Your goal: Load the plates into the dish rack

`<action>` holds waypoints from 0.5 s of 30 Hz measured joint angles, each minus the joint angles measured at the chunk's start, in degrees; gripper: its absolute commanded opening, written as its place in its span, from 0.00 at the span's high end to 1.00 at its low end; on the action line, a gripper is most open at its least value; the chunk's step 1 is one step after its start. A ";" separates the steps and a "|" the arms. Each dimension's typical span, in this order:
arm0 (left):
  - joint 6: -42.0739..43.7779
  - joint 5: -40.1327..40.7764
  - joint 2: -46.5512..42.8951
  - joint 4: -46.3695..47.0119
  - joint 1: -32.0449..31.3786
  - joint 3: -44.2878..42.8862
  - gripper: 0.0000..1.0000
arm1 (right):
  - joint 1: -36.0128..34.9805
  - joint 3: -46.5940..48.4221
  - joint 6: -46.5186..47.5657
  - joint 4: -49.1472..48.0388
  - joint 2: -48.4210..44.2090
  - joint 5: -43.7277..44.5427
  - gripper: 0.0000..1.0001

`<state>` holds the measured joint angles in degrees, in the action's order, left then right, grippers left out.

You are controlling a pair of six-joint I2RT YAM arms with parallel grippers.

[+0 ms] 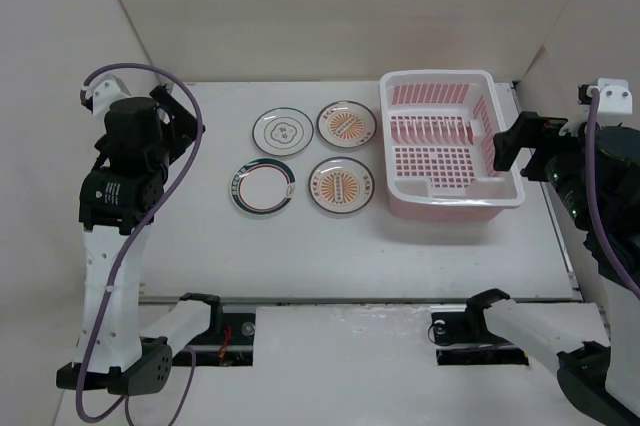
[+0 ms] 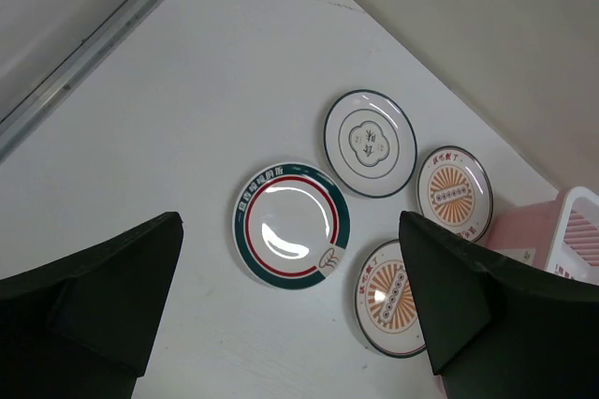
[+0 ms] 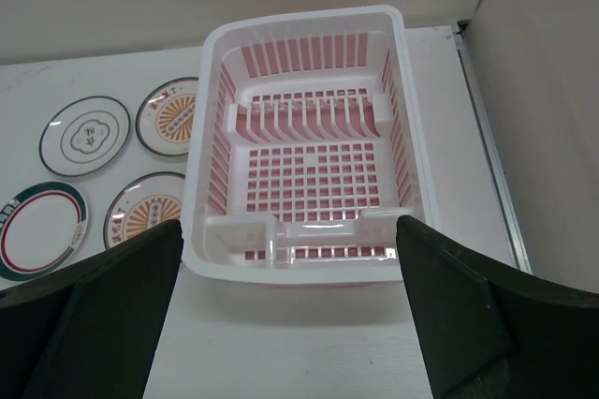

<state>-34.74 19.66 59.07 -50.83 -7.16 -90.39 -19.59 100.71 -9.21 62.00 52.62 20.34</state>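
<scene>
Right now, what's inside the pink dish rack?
Nothing: the dish rack shows only its bare grid floor and upright dividers. All four plates lie flat on the table beside it. The table under it is covered.

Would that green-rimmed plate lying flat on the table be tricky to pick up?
The green-rimmed plate looks rigid and possibly breakable. Its glossy face shows glare, so it may be slippery. Lying flat on the table, pushed it would likely slide, not tip.
</scene>
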 measured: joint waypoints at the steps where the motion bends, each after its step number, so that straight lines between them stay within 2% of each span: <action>1: 0.00 0.00 0.00 0.00 0.00 0.00 0.00 | 0.00 -0.07 -0.02 0.00 -0.09 0.09 0.00; 15: -0.59 -0.90 -0.72 1.60 0.52 1.42 0.00 | 0.00 -0.07 -0.04 0.00 -0.09 0.33 0.00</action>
<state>-35.33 18.76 58.35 -49.23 -6.63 -88.97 -19.59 100.64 -9.26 62.00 52.53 20.67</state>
